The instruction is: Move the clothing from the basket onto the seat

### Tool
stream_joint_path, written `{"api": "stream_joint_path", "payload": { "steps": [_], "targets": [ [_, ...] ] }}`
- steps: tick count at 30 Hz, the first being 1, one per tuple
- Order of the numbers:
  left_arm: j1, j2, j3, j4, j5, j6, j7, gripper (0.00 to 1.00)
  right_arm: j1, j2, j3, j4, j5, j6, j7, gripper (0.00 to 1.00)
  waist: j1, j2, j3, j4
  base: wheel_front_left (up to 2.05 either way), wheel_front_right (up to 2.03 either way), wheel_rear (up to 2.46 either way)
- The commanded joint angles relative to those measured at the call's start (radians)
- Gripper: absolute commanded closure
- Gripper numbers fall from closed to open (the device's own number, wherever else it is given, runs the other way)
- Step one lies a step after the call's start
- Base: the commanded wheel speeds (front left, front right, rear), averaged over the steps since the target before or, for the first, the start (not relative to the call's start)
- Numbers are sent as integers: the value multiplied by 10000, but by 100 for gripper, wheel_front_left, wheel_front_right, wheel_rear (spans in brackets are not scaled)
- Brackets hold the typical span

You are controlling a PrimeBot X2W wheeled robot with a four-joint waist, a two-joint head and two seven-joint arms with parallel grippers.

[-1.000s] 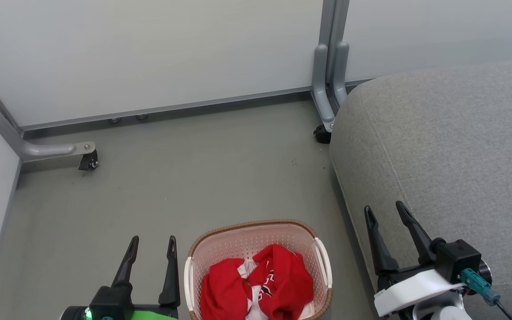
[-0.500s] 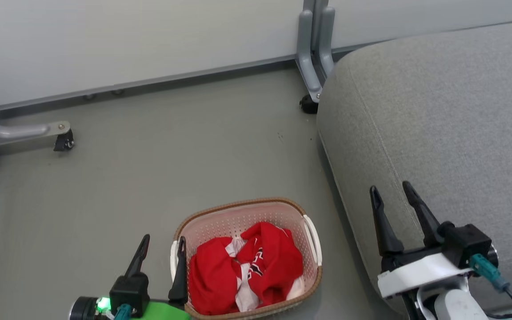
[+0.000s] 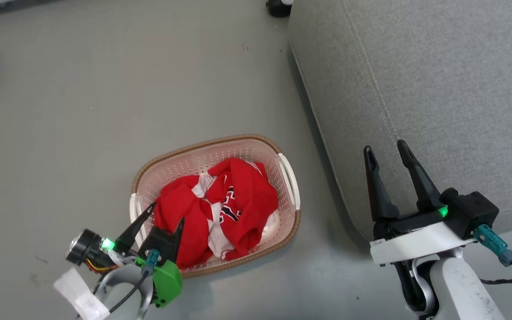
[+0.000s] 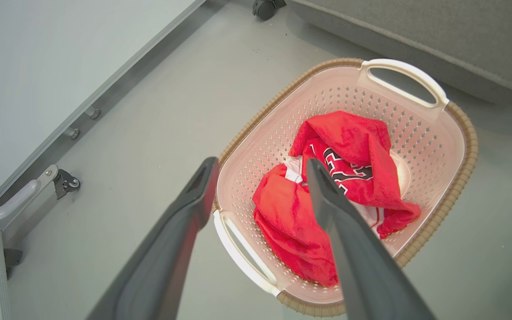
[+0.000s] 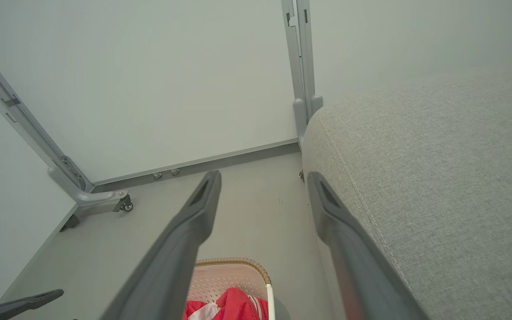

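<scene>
- Head view: the basket (image 3: 202,144) stands on the floor (image 3: 82,111), at 8 o'clock from the seat (image 3: 416,80), with the clothing (image 3: 238,195) bunched inside it.
- The left gripper (image 3: 167,211), fingers spread wide and empty, hangs over the basket's 7 o'clock corner. The right gripper (image 3: 384,146), equally wide and empty, is at 3 o'clock from the basket, over the seat's edge.
- Left wrist view: the spread fingers straddle the basket's near end, and the clothing lies at 4 o'clock.
- Right wrist view: the seat is at 3 o'clock and the basket at 6 o'clock.
</scene>
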Motion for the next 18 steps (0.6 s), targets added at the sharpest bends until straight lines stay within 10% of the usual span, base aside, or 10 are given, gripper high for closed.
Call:
{"api": "stream_joint_path", "payload": {
  "steps": [1, 18],
  "targets": [
    [-615, 255, -240, 379, 332, 3, -5, 0, -262, 4, 95, -38, 94, 1, -32, 0, -1, 0, 1848, -975, 0, 0, 0],
    [-5167, 999, -2816, 5012, 2783, -657, 788, 0, -1198, 8, 1108, -287, 1494, 1, -32, 0, -1, 0, 4265, -2301, 0, 0, 0]
  ]
}}
